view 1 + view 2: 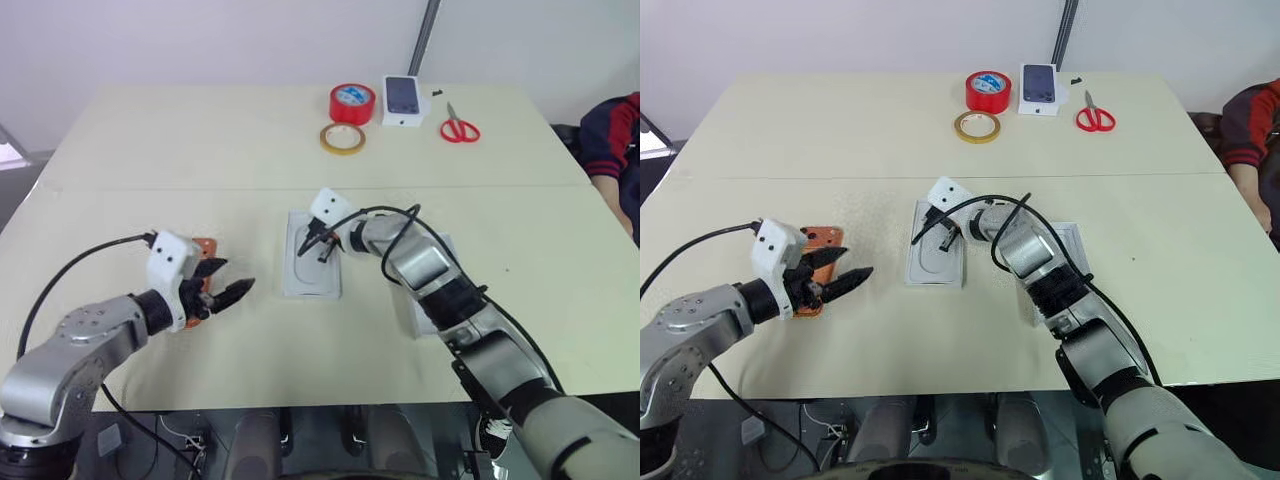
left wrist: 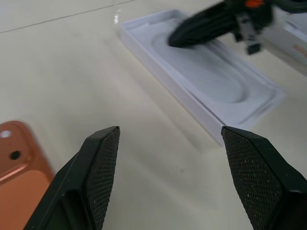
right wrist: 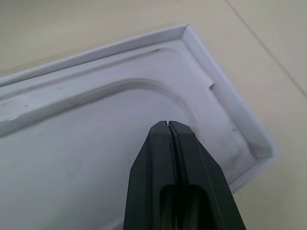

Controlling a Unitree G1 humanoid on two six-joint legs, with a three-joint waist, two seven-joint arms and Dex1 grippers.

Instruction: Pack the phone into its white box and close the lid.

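Right gripper [image 3: 170, 125], fingers pressed together, is held over the white box [image 1: 295, 285]; left gripper [image 1: 222, 293] is spread empty, the phone [image 1: 823, 240] unpacked, lid unplaced

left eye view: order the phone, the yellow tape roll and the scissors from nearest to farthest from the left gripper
1. The phone, lying on the table right beside the open left gripper.
2. The yellow tape roll, farther up the table, past the middle.
3. The scissors, near the far right edge.
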